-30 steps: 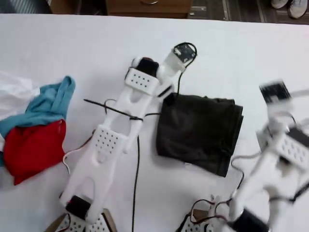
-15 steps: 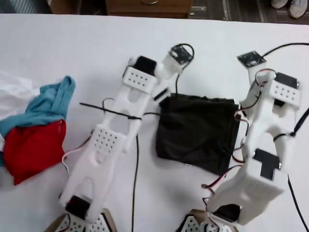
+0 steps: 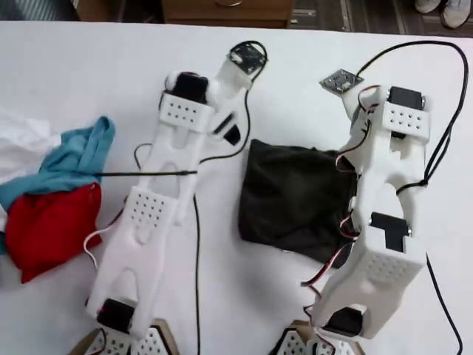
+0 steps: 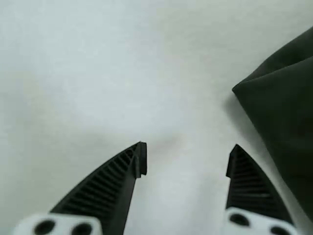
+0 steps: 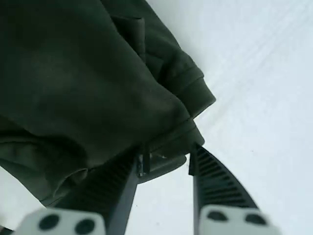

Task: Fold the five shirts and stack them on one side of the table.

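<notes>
A folded black shirt lies at the table's middle, between the two arms. My left gripper hangs open over bare table just off the shirt's far left corner; in the left wrist view the gripper holds nothing and the shirt corner lies beside it. My right gripper is at the shirt's right edge, mostly hidden under its own arm. Seen from the right wrist, that gripper is open, with the hem of the shirt between its fingertips.
A loose pile lies at the table's left edge: a teal shirt, a red shirt and a white one. Black cables run across the table beside the left arm. A wooden cabinet stands behind the table.
The right arm swung in from the right to the black shirt's right edge. The left arm drew back and to the left, away from the shirt's corner.
</notes>
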